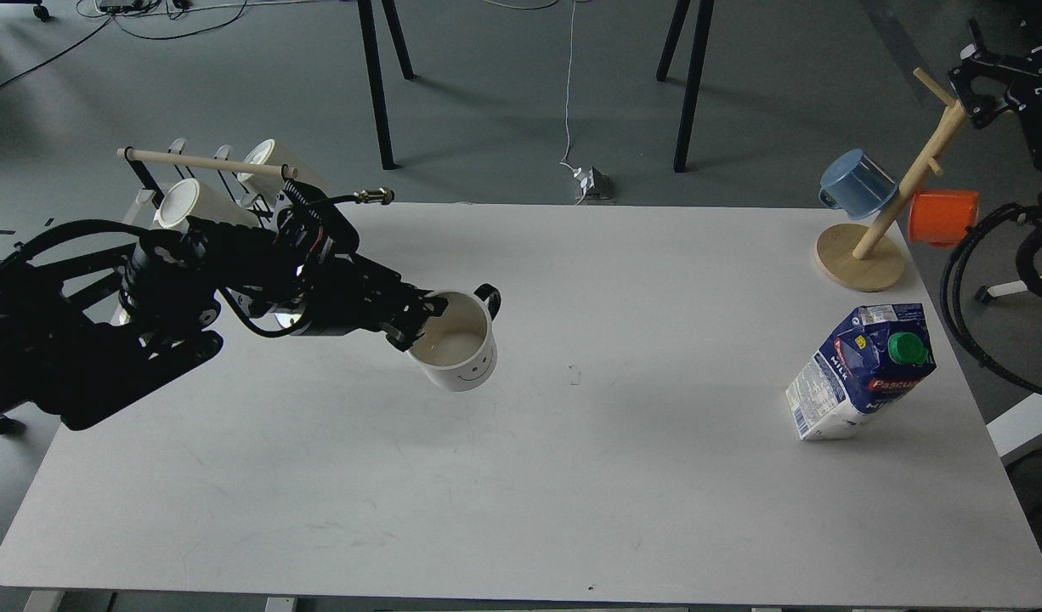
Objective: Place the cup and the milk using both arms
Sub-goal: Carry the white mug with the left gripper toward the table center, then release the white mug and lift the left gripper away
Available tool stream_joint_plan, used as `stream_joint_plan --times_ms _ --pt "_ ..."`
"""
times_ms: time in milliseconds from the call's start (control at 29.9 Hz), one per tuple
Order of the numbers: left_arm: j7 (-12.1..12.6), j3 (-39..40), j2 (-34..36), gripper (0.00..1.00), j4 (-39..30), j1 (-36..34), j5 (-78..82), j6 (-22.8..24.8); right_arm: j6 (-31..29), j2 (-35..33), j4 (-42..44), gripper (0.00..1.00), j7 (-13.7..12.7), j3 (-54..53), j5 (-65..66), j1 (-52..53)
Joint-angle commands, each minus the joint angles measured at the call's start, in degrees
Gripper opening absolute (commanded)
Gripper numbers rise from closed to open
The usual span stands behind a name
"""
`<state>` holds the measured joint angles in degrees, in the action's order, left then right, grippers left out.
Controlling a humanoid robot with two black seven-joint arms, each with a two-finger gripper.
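Where the white table [572, 476] ends (far side), grey floor [504, 102] begins.

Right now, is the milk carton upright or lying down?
Upright: the milk carton stands on its base on the table, green cap near the top.

A single view, taken from the robot's head, looking forward and steeply down onto a white table [521, 476]; the table fills most of the frame, its near edge along the bottom and its far edge about a third of the way down; beyond it, grey floor [504, 102] and dark table legs [376, 85] fill the top; the camera sits close above the near edge; the left arm [189, 297] enters from the left border; no second view shares the scene.
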<state>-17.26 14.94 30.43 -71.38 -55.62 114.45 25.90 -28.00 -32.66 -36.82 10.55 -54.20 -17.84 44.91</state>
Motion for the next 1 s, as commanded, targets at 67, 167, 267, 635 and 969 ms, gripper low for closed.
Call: stream_joint_plan --times_ms 67,167,267,635,969 --pt "4.9 -0.3 -13.2 0.08 0.4 -1.1 4.9 2.1 0.0 -1.7 1.1 1.00 -0.8 0.2 0.2 1.7" --pt "5.7 -0.6 -18.2 0.08 1.8 -0.1 9.5 2.1 0.0 -3.3 1.5 1.00 -1.2 0.9 0.3 4.3" --pt "5.7 -0.6 -21.5 0.08 5.2 2.2 10.5 2.1 0.0 -3.0 1.5 1.00 -1.3 0.9 0.3 6.0" --pt "6.1 -0.6 -29.4 0.08 16.3 2.8 10.5 2.1 0.0 0.9 1.0 1.00 -1.1 0.8 0.3 6.7" --pt "6.0 -0.5 -30.4 0.15 22.2 3.0 10.5 2.1 0.0 0.8 1.0 1.00 -1.1 0.9 0.3 6.6"
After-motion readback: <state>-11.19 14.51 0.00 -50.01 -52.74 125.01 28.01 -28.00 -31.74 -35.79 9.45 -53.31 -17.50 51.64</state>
